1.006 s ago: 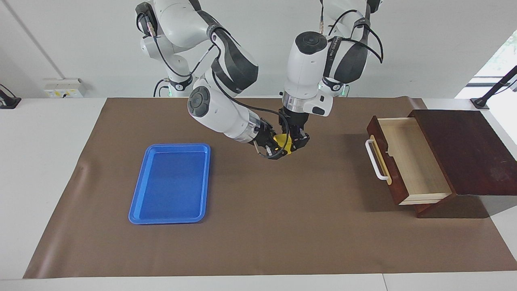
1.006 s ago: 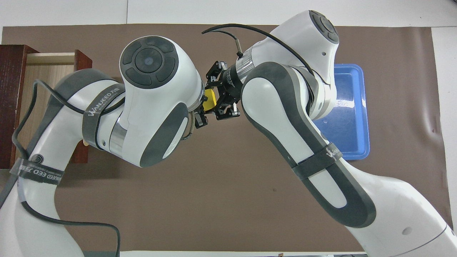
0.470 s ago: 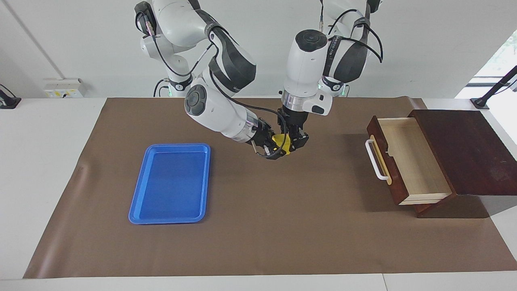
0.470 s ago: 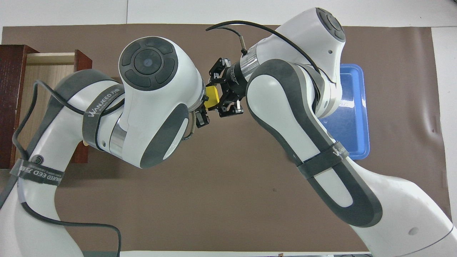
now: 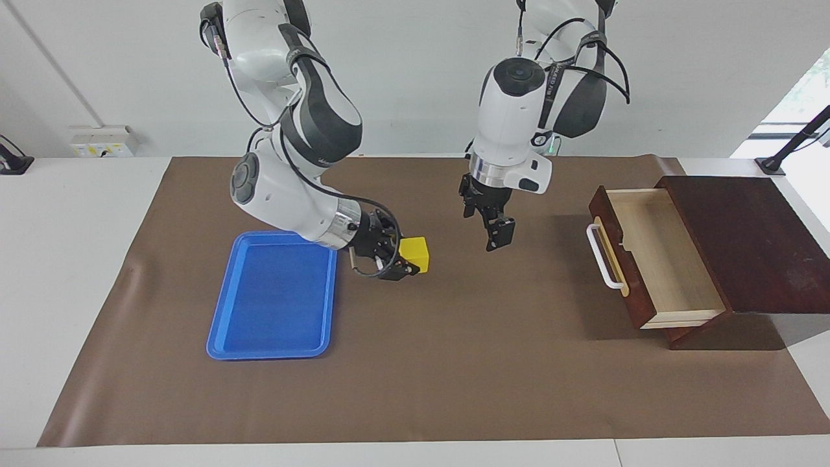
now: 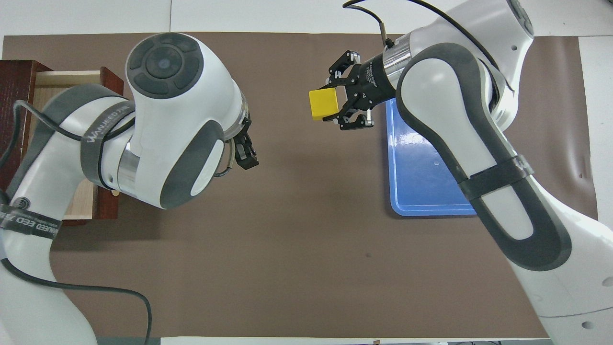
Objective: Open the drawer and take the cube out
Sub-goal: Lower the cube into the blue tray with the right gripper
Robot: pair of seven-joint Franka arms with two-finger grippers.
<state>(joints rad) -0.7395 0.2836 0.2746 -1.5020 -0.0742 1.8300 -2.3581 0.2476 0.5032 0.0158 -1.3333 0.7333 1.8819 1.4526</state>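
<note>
The yellow cube (image 5: 415, 253) (image 6: 323, 104) hangs over the brown mat, beside the blue tray's edge. My right gripper (image 5: 406, 255) (image 6: 331, 103) is shut on it, gripping it from the tray side. My left gripper (image 5: 491, 227) (image 6: 244, 153) is open and holds nothing. It hangs over the mat between the cube and the drawer, apart from the cube. The dark wooden drawer (image 5: 655, 259) (image 6: 62, 91) stands pulled out at the left arm's end of the table. Its pale inside has nothing in it, and its white handle (image 5: 603, 256) faces the middle of the table.
A blue tray (image 5: 272, 295) (image 6: 421, 182) with nothing in it lies on the mat toward the right arm's end. The brown mat (image 5: 454, 363) covers most of the table. The dark cabinet top (image 5: 746, 240) sits beside the drawer.
The left gripper has opened and let go of the cube, then drawn away toward the drawer. The right gripper has carried the cube away toward the blue tray.
</note>
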